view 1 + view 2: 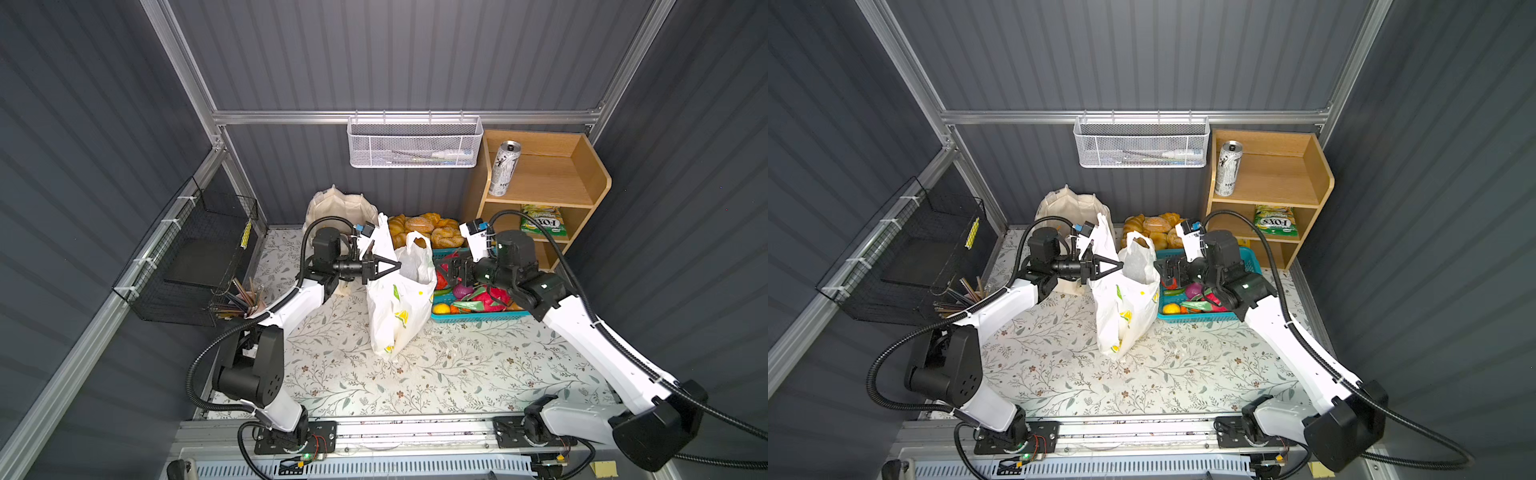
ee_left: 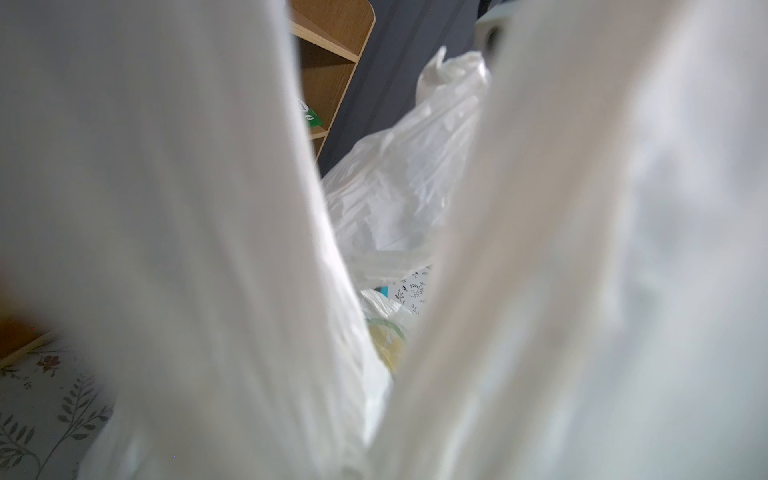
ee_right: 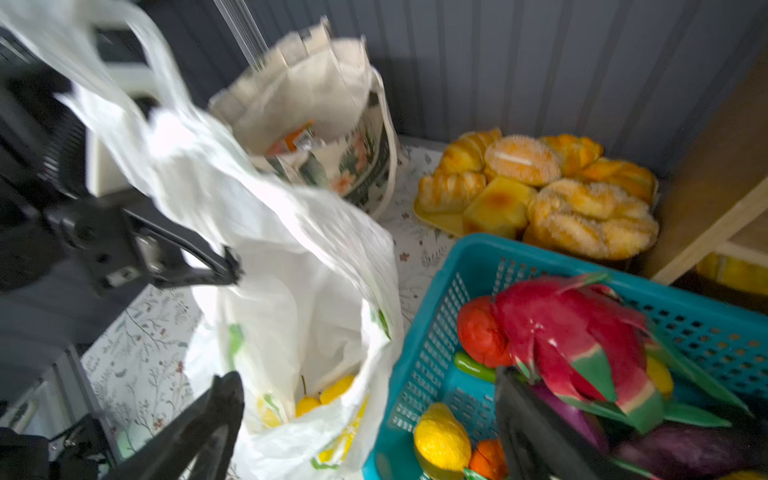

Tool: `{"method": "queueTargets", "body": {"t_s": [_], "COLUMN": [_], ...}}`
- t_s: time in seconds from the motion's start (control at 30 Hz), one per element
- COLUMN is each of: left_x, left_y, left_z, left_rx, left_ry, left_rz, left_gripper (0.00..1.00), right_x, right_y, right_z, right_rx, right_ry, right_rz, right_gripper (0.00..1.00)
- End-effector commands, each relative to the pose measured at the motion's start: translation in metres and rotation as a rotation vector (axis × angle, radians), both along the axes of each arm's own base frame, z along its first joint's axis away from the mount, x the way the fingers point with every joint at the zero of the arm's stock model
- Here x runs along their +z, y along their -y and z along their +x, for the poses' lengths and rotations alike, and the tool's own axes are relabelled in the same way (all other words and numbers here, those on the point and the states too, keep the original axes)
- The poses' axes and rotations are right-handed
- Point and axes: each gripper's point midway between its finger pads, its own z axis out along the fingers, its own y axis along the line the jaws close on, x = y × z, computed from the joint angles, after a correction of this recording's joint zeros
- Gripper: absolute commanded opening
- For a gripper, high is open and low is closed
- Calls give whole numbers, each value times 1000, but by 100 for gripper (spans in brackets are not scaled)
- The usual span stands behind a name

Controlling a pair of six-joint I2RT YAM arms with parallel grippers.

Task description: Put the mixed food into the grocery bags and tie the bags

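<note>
Lemon-print plastic bag (image 1: 399, 307) upright, rim between tight left jaws; right jaws wide apart beside it

The desk (image 1: 457, 374) has a leafy cloth on it. On it stand a white plastic bag (image 1: 395, 307), a cream cloth bag (image 1: 332, 203), a heap of bread (image 1: 424, 226), a blue basket (image 1: 478, 316) and a wooden shelf (image 1: 590, 166). The shelf holds a tall can (image 1: 503, 168) and a green sweets pouch (image 1: 540, 220).

Mesh basket (image 1: 415, 146) nr wood shelf (image 1: 589, 166), blk crate (image 1: 195, 266)
</note>
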Motion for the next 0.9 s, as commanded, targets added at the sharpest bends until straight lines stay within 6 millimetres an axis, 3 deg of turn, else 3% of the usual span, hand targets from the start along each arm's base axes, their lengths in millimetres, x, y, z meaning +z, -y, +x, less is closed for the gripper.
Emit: {"method": "queueTargets", "body": {"t_s": [0.0,0.13,0.5,0.53,0.57,0.63,0.7,0.83,0.87], "left_x": [6,6,3,2,2,1,2,11,11], "left_y": [3,3,4,4,5,4,-2,-16,-20], "left_z": [-3,-3,-3,-3,-1,3,16,32,37], "left_rx": [-44,-49,-66,-71,-72,-67,-7,160,223], "left_ry": [15,14,-1,-9,-13,-46,-108,-112,-109], "left_rz": [-5,-3,0,-1,-2,-4,-3,12,29], "left_gripper": [0,0,0,0,0,0,0,0,5], "right_x": [12,-1,0,1,3,6,12,22,25], "right_y": [-19,-30,-73,-79,-85,-89,-86,-65,-56], "right_z": [1,19,75,79,83,90,90,80,78], "right_rx": [120,131,162,167,172,154,125,34,-11], "right_ry": [110,115,144,150,157,145,149,163,174], "right_rz": [51,54,179,205,236,297,331,306,286], "right_gripper": [96,97,91,86,74,31,1,0,0]}}
